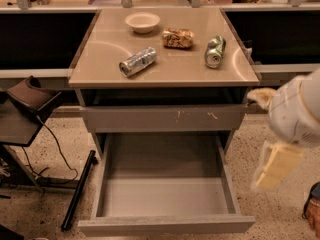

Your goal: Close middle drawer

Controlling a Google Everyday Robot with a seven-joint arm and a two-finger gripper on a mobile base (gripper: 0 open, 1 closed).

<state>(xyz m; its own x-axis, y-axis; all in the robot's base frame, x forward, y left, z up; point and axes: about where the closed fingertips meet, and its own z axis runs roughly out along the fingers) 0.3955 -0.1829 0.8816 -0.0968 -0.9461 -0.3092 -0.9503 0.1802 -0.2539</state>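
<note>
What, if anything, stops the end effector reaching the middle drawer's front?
Probably nothing, so yes: the end effector hangs right of the cabinet, beside the pulled-out middle drawer, and nothing visible stands between it and the drawer's front edge.

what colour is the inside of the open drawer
Plain grey, clearest in the camera view: the middle drawer stands pulled out. The hand hangs to its right.
</note>
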